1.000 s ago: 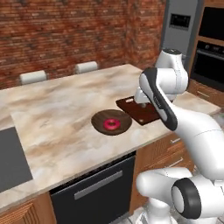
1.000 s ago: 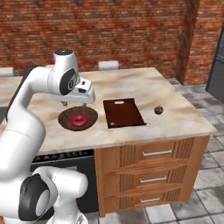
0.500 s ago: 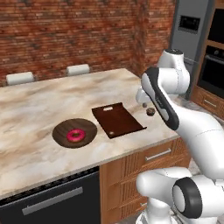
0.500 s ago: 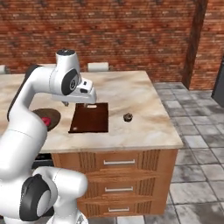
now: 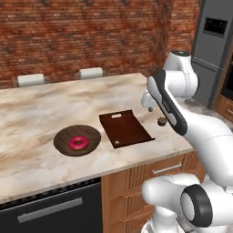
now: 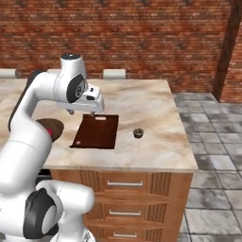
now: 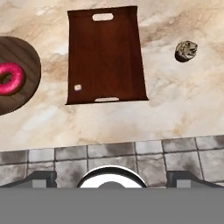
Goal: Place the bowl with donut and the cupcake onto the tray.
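Kitchen: marble island (image 5: 41,113), oven (image 5: 214,32), brick wall (image 5: 82,32).

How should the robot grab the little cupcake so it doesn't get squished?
Probably from straight above, with the fingers closing gently on the two sides of its round lower part. The cupcake stands upright and alone on the counter, apart from the tray, so there is free room all around it. It is small, so a light pinch should do.

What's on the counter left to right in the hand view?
donut lying in the bowl → tray → cupcake
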Available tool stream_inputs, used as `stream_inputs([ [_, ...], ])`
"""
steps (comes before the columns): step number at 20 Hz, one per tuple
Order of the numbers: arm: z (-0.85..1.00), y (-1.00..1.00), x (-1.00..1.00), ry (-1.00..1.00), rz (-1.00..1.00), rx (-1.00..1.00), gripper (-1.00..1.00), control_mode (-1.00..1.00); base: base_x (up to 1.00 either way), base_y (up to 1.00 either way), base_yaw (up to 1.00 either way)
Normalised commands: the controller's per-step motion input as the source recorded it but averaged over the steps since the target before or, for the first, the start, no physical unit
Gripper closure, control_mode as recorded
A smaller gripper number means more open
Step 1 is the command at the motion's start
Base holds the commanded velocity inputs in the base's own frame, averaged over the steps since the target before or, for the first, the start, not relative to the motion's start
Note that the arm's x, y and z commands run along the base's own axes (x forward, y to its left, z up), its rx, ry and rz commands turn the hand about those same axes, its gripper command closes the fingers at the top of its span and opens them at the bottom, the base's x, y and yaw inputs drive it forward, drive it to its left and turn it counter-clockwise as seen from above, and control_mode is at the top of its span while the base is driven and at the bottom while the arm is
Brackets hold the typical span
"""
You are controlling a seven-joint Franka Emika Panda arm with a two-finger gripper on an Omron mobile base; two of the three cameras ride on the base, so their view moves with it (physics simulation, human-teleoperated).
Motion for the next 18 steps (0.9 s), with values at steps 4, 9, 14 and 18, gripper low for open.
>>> stream_inputs([
  [4, 0.0, 0.0, 0.0, 0.0, 0.0, 0.0, -1.0, 1.0, 0.39, -0.08, 0.27],
  [9, 0.0, 0.0, 0.0, 0.0, 0.0, 0.0, -1.0, 1.0, 0.4, -0.22, 0.26],
  [14, 0.0, 0.0, 0.0, 0.0, 0.0, 0.0, -1.0, 1.0, 0.46, -0.33, 0.14],
  [18, 0.0, 0.0, 0.0, 0.0, 0.0, 0.0, -1.0, 1.0, 0.47, -0.38, 0.0],
])
